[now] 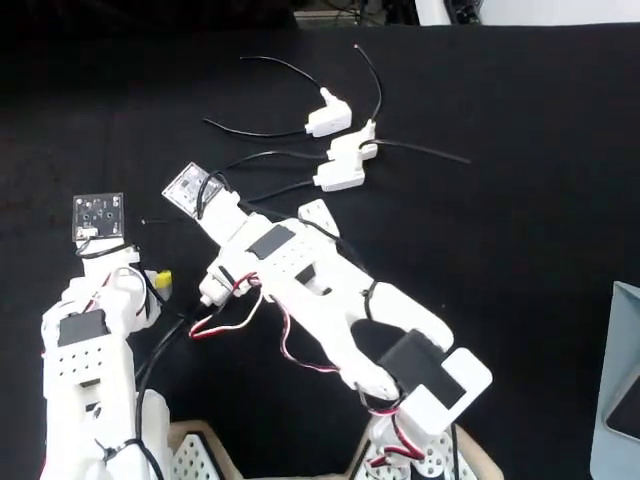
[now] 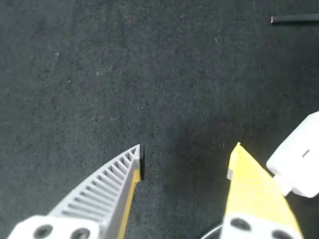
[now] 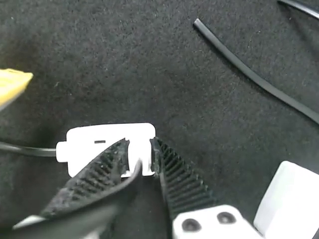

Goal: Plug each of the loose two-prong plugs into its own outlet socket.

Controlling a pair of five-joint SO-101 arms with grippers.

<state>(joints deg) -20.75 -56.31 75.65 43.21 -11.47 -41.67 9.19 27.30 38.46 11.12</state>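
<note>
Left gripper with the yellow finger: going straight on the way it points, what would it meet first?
Probably just the black cloth tabletop; nothing lies ahead of the open left gripper. A white plastic block sits beside that line, though depth is unclear.

The black ribbed fingers [image 3: 179, 179] of the right end effector [image 3: 140, 149] cover one end of the white plastic plug [image 3: 99, 142], so its prongs cannot be seen. At the right of the black surface [image 1: 520, 250], a grey-blue box [image 1: 622, 380] is cut off by the picture's edge.
</note>
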